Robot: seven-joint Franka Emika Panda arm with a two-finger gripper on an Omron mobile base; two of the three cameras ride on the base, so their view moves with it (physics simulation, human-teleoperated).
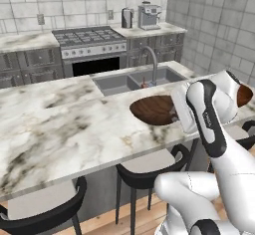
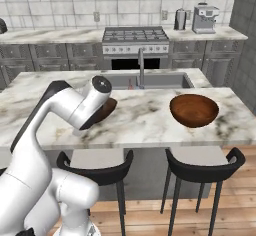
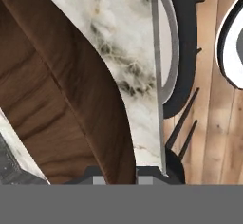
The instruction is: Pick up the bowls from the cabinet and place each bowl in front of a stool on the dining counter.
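The dark brown bowl (image 1: 155, 110) is held tilted above the table (image 1: 60, 124), the marble-topped dining counter, close to its near edge and just in front of the double sink (image 1: 132, 81). A stool (image 1: 149, 167) stands at the table's edge right below this bowl. In the hand view the dark brown bowl (image 3: 61, 99) has its rim running down to the fingertips at the bottom, and a strip of bare marble separates the rim from the table's straight edge; past that edge lie a stool's black frame (image 3: 182, 47) and the wooden floor (image 3: 213, 123).

The reddish-brown bowl (image 2: 194, 110) stands on the same table, well apart from the dark brown bowl along the near edge, with a stool (image 2: 202, 167) in front of it. Between the two bowls the marble is bare, and the table beyond the dark brown bowl, away from the sink, is open too.

The end effector (image 3: 121, 178) is narrowed down onto the rim of the dark brown bowl, its tips on either side of the wall. In the base views the arm's wrist covers it, pressed against the bowl's side.

No writing can be read on the coffee machine (image 1: 148, 16), the stove (image 1: 89, 42) or anything else.
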